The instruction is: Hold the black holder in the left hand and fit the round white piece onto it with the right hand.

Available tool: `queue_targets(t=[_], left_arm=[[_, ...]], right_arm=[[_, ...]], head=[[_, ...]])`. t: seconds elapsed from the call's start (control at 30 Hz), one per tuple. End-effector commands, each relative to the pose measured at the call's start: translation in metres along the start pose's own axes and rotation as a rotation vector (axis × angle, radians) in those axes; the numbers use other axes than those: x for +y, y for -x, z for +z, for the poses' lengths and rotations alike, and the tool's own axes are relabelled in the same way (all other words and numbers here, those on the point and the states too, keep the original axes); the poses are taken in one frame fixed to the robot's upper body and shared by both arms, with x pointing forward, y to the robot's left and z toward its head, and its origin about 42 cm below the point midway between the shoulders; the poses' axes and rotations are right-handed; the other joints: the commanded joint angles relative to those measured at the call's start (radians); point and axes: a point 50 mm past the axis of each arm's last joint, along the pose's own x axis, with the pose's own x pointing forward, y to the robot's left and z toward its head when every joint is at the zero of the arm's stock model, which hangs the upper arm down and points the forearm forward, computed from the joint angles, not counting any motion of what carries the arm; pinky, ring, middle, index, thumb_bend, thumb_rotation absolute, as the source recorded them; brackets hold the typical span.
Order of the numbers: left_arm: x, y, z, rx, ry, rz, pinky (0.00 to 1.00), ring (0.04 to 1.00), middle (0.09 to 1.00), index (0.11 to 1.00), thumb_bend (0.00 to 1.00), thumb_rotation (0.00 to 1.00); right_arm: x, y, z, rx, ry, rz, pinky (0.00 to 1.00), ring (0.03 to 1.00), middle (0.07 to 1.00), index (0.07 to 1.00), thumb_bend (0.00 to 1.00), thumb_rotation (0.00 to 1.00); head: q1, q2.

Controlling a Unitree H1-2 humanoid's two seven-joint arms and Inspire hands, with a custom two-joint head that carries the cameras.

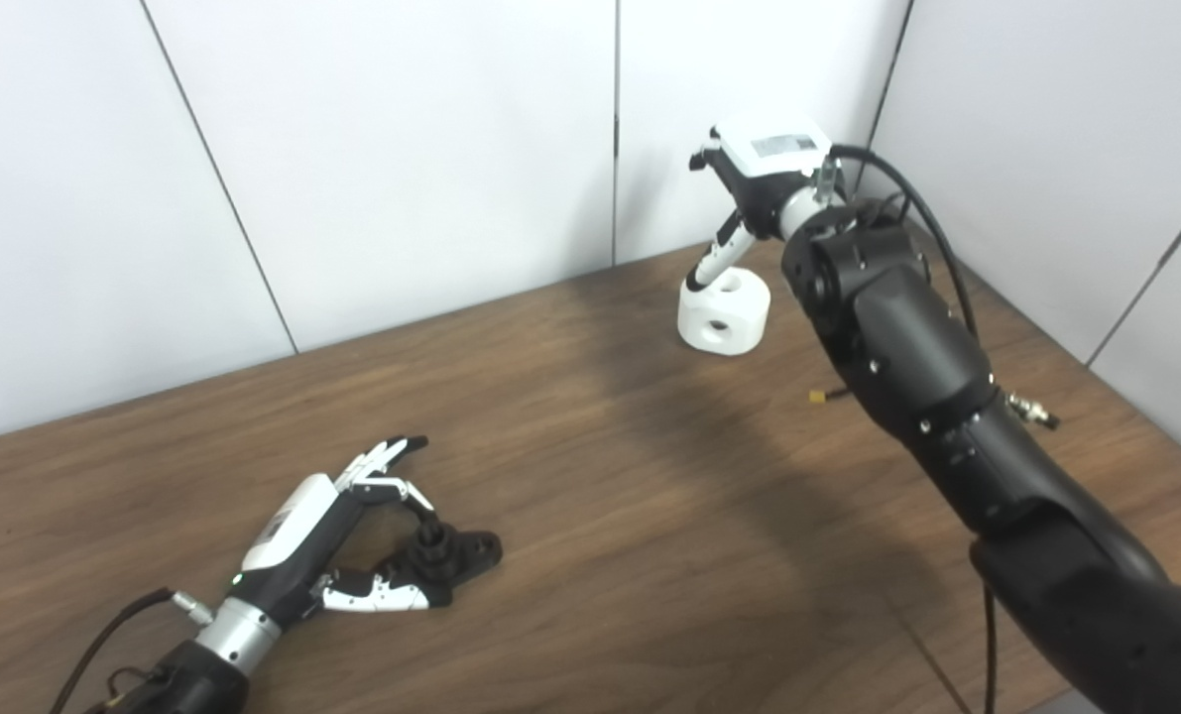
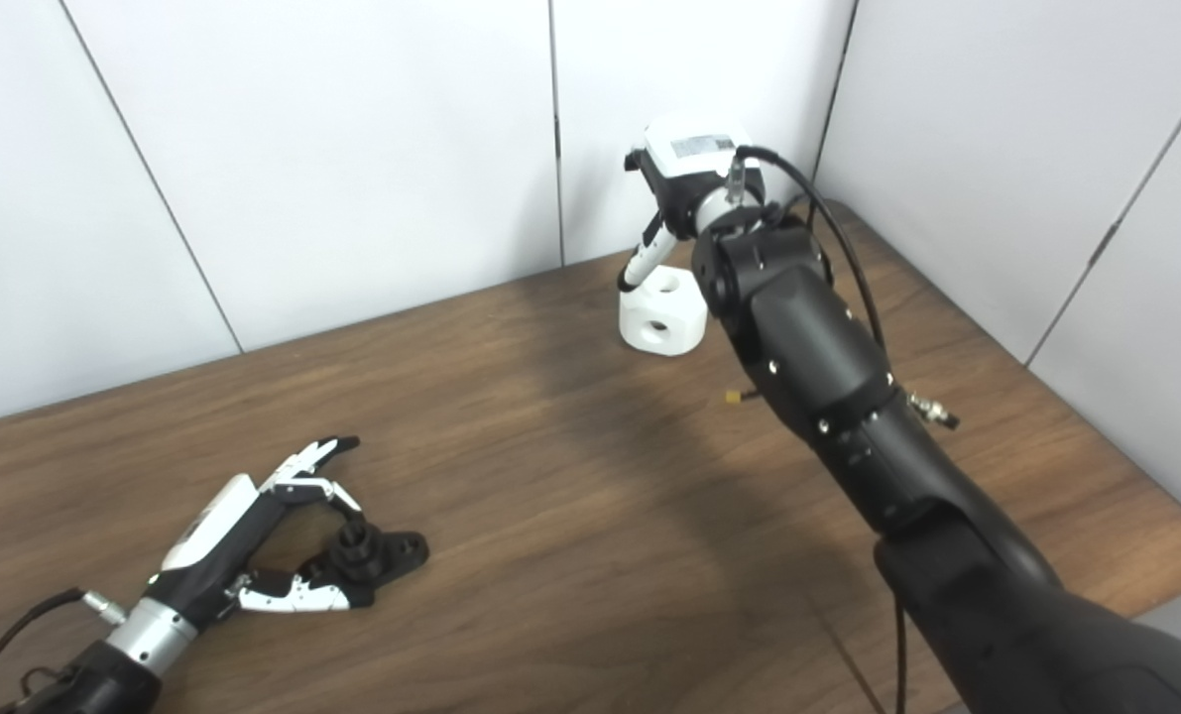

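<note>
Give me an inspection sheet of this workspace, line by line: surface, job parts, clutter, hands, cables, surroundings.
Surface: wooden table, dark brown grain, no spills seen.
Job's things: black holder lying on the table near left; round white piece standing on the table far right, holes visible.
Clutter: small yellow-tipped item on the table beside the right arm.
Hands: left hand low at the holder, thumb and finger closed on it; right hand above the white piece, one finger reaching down to its top.
Cables: black cable looping along the right forearm; another at the left wrist.
Surroundings: white panel walls.
</note>
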Motion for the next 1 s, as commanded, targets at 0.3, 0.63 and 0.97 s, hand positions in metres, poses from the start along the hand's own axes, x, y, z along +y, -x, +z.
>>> queue_targets(t=[0.3,0.63,0.97], left_arm=[[-0.039,0.059,-0.046,0.217,0.022,-0.151,0.98,1.000,0.956,0.481,0.52,0.05],[-0.039,0.058,-0.043,0.217,0.026,-0.140,0.99,1.000,0.959,0.481,0.52,0.05],[-0.040,0.059,-0.044,0.220,0.024,-0.143,0.99,1.000,0.963,0.482,0.52,0.05]], right_arm=[[-0.038,-0.015,-0.021,0.113,-0.011,0.155,0.96,1.000,1.000,0.879,1.00,0.46],[-0.038,-0.020,-0.026,0.131,-0.005,0.279,0.96,1.000,1.000,0.913,1.00,0.45],[-0.022,-0.024,-0.022,0.120,0.015,0.286,0.90,1.000,1.000,0.880,1.00,0.44]], head=[[0.010,0.003],[0.021,0.004],[0.031,0.002]])
